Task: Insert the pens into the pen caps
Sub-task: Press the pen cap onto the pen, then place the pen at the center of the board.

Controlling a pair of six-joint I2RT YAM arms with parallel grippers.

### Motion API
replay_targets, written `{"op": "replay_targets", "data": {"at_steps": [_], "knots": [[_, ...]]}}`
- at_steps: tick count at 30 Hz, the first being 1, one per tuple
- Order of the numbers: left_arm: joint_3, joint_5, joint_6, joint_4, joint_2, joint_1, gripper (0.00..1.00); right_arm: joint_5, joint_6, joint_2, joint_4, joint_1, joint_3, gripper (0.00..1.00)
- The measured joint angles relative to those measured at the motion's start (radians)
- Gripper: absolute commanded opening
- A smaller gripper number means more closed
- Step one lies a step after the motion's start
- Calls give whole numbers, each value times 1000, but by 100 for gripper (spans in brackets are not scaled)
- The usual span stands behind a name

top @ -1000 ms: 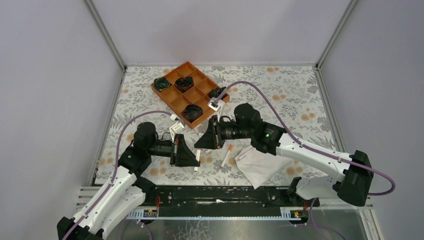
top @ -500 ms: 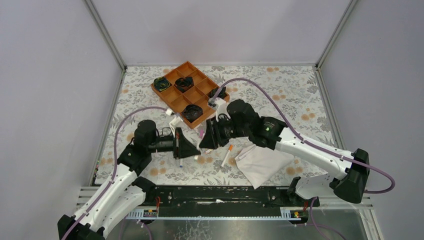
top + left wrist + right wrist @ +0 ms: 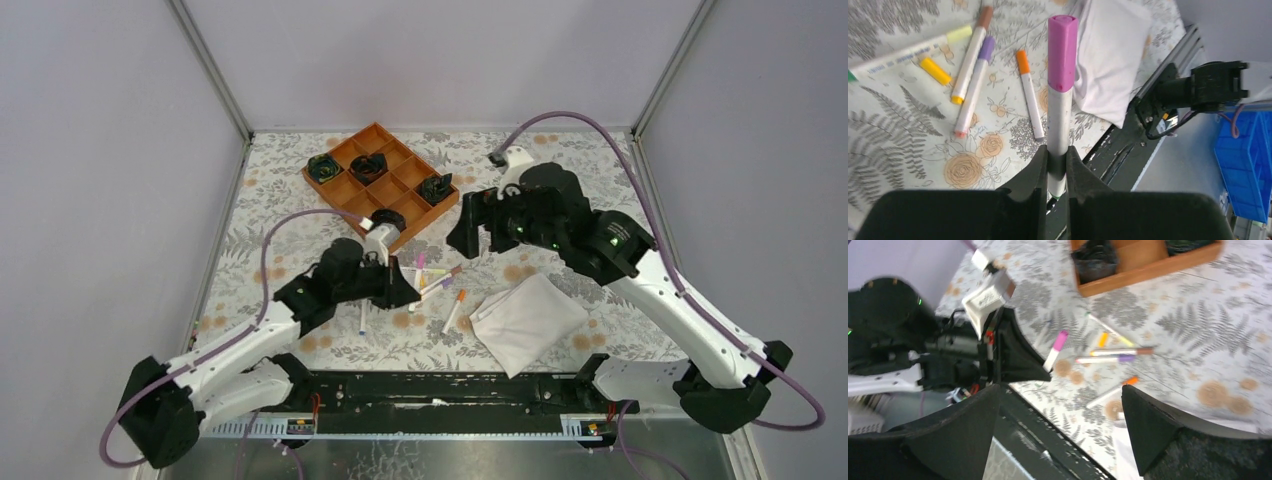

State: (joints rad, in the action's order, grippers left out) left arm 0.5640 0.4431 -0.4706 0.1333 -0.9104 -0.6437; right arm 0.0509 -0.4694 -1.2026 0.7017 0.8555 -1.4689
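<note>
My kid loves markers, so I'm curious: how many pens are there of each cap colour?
Pink-capped pen: 1, in the left pincer
Purple-capped pen: 1
Orange-capped pen: 1
Brown-capped pen: 1
Pale-yellow-capped pen: 1
Total: 5 pens, plus 1 short loose yellow piece.

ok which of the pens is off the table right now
The pink-capped pen: it alone is gripped in the left jaws, held above the table. The others, such as the orange-capped pen, lie flat on it.
</note>
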Motion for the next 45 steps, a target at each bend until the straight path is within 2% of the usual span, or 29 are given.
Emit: {"op": "replay_targets", "data": {"at_steps": [3, 7, 17, 22, 25, 34, 37, 40, 41, 45], "knots": [[0, -91, -48, 6, -102, -86, 1, -19, 11, 39, -5, -82, 65, 97], [2, -184, -101, 8, -237, -137, 1, -21, 13, 46, -8, -154, 199, 97], [93, -284, -157, -1, -509, -215, 5, -25, -26, 111, -16, -177, 354, 97], [129, -316, -171, -5, -576, -233, 9, -28, -52, 154, -28, -177, 385, 96], [142, -324, -174, -5, -602, -237, 14, -32, -63, 160, -31, -178, 397, 96], [148, -340, -185, -5, -626, -247, 36, -33, -81, 167, -36, -178, 424, 96], [148, -348, -188, -5, -616, -248, 41, -34, -83, 170, -39, -178, 426, 96], [146, -370, -188, -5, -570, -248, 47, -34, -85, 177, -39, -178, 427, 96], [144, -380, -188, -4, -548, -248, 52, -34, -85, 181, -39, -178, 428, 96], [129, -445, -195, -3, -396, -248, 63, -34, -84, 201, -42, -178, 431, 96]]}}
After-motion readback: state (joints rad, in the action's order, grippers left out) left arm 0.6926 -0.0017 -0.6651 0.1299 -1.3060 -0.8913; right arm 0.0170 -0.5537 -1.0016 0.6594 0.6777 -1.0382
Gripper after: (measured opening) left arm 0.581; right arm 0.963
